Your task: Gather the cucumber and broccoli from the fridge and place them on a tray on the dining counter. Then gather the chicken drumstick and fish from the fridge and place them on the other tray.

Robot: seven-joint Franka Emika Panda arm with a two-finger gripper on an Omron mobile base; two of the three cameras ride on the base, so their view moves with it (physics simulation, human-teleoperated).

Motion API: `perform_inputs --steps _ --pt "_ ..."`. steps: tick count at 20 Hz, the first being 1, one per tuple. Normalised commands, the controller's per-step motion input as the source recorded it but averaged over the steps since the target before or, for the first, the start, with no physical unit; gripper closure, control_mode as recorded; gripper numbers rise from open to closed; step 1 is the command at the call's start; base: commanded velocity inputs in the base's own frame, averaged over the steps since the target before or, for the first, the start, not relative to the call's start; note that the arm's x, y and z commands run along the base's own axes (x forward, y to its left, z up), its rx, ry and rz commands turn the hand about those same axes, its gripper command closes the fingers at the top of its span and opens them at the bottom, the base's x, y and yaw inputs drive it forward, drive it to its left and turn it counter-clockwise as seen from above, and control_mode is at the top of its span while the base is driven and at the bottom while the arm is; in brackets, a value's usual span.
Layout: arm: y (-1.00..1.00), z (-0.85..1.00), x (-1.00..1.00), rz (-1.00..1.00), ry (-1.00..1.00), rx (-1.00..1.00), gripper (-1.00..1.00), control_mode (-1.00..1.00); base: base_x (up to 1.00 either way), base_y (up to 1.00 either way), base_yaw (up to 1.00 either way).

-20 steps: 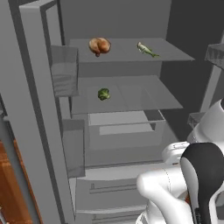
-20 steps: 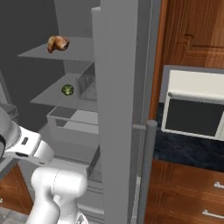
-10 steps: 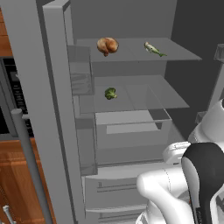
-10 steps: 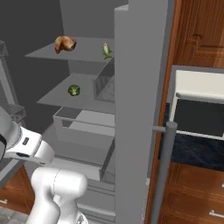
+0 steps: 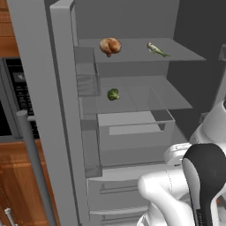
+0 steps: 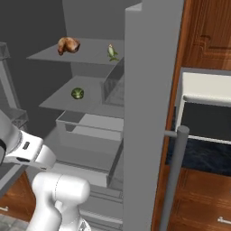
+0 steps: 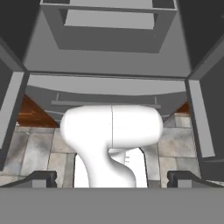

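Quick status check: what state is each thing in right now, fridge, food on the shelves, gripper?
fridge: both doors open.
chicken drumstick: lying on top shelf, untouched.
fish: lying on top shelf, right of the drumstick.
broccoli: sitting on second shelf, untouched.
gripper: open, holding nothing, pointing down at the floor before the fridge.

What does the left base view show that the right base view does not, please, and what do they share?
Left base view: a dark appliance panel beside the fridge's open left door. Right base view: a white-framed appliance above a dark blue counter. Shared: the chicken drumstick and fish on the top shelf, the broccoli on the shelf below.
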Motion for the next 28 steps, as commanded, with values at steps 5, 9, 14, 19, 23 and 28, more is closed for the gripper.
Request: perform_inputs --steps 5,9,14,19,23,28 --pt "0.00 0.00 0.00 0.00 0.00 0.00 -1.00 1.00 0.65 0.00 -0.15" --pt "0.00 0.00 0.00 0.00 0.00 0.00 -1.00 1.00 0.11 0.00 -0.03" --pt "0.00 0.00 0.00 0.00 0.00 0.00 -1.00 1.00 0.22 -0.15 0.00" --pt "-0.10 0.04 0.67 0.07 -0.04 0.01 -1.00 -1.00 0.00 0.00 0.00" --pt "0.06 0.12 1.00 0.13 -0.03 0.00 -1.00 -1.00 0.00 0.00 0.00" --pt "0.22 0.17 0.93 0.13 -0.05 0.00 -1.00 -1.00 0.00 0.00 0.00"
